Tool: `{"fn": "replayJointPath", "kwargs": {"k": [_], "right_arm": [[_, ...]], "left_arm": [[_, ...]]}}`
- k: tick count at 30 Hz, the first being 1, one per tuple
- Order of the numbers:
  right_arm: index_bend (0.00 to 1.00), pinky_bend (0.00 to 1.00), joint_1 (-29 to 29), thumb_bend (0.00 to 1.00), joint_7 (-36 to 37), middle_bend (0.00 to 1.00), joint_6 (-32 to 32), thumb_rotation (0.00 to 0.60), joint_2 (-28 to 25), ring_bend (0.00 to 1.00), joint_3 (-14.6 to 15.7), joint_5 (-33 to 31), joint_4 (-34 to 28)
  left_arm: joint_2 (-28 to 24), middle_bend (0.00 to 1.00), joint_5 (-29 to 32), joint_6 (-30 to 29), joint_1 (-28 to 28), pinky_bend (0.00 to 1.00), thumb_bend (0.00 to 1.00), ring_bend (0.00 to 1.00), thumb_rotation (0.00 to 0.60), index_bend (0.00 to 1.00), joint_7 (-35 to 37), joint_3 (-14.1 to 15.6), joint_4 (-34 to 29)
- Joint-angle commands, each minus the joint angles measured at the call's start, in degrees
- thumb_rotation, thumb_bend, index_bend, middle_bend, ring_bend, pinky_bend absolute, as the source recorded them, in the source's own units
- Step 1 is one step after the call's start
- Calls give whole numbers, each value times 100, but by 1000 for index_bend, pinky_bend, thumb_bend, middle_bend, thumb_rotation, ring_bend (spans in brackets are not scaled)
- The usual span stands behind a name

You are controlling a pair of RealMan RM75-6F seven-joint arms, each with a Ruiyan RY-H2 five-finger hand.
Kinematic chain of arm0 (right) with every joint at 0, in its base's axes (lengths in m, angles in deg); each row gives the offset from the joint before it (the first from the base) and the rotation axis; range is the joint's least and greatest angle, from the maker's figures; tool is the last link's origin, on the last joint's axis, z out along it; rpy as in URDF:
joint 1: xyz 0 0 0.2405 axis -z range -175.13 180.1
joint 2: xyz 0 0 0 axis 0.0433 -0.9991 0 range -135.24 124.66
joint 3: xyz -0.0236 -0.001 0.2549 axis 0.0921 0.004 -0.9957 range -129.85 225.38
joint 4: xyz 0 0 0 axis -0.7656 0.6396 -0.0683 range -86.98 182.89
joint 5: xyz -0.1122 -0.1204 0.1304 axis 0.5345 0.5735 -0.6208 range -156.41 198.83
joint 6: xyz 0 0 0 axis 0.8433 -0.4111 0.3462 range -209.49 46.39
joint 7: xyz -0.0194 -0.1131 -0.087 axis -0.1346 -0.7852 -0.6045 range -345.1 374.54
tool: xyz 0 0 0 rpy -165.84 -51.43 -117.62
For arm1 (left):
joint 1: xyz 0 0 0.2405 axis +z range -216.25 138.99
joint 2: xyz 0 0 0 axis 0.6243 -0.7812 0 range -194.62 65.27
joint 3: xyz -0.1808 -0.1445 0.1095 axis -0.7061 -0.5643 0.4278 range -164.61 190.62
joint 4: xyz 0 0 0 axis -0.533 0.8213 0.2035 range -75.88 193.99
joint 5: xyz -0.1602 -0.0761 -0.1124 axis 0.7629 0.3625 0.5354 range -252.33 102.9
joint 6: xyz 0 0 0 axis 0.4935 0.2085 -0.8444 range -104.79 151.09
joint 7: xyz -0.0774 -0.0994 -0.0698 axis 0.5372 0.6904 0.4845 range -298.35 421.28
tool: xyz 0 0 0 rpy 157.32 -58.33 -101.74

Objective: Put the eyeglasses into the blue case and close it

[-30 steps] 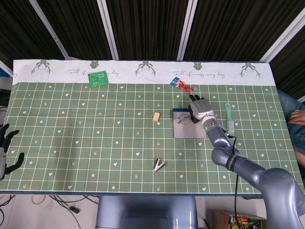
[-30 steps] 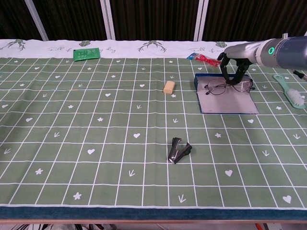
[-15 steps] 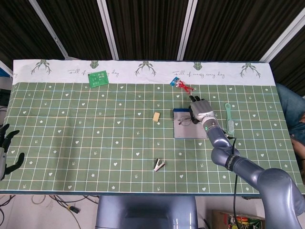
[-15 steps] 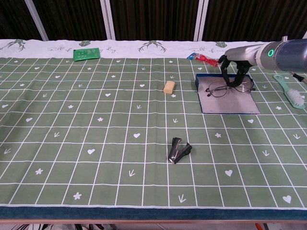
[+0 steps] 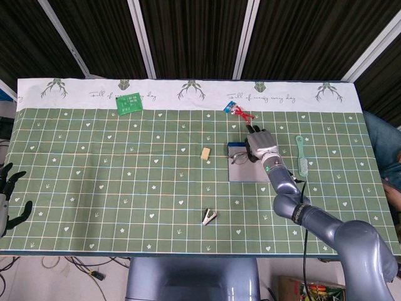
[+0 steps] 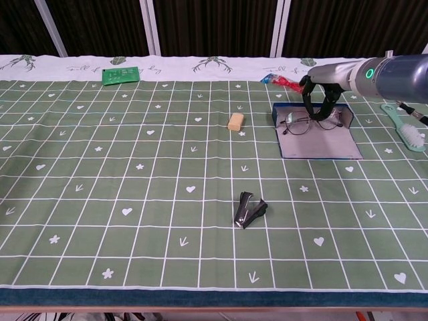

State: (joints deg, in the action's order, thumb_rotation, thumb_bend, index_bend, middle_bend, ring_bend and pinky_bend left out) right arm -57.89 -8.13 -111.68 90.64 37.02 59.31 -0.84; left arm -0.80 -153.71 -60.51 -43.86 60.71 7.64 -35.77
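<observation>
Staple remover (image 6: 250, 209) lies nearest, well in front of the blue case (image 6: 317, 140). Eraser (image 6: 235, 121) sits left of the case. Eyeglasses (image 6: 311, 123) rest on the open case, touched by the opening right hand (image 6: 319, 100). Green brush (image 6: 403, 127) lies right, red packet (image 6: 284, 81) behind. Left hand (image 5: 7, 197) idles, fingers spread, off the counter (image 6: 134, 174).

green tablecloth (image 6: 134, 174) white grid, hearts; blue case (image 6: 277, 115) grey lining; tan eraser (image 6: 235, 121); black staple remover (image 6: 249, 209).

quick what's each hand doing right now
Left hand: open, holding nothing, at the table's edge.
Right hand: fingers on the eyeglasses; grip cannot be told.
</observation>
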Motion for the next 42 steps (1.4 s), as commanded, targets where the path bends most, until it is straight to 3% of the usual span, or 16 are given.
{"fn": "replayJointPath", "kwargs": {"k": [1,12,17,25,32,42], "right_arm": [[285,193,-38,448,-111,23,-61,600,29,35,12,-120,20],[231,193,-99,442,-539,23,-158,600,-40,29,126,-657,-97],[208,193,-48,384,-482,23,-307,600,-172,30,66,-689,-350],[142,193,532,333,-6,44,-1160,600,-916,41,45,-9,-1824],[127,200,1073,337,271,176,-1792,600,-1333,173,276,655,-2827],[121,477,1242,358,165,449,-1986,600,-1421,486,388,843,-3206]], "left_arm": [[-1,0,0,3,-2,0,384,0,600,151,3,-1,2],[-3,0,1,7,-1,0,384,0,600,151,-7,3,-4],[-3,0,6,11,-2,0,384,0,600,151,-8,2,1],[15,0,-5,-4,-2,0,384,0,600,151,-36,5,5],[42,0,-24,-35,3,0,384,0,600,151,-75,6,8],[70,0,17,-56,-3,0,384,0,600,151,-93,-33,24]]}}
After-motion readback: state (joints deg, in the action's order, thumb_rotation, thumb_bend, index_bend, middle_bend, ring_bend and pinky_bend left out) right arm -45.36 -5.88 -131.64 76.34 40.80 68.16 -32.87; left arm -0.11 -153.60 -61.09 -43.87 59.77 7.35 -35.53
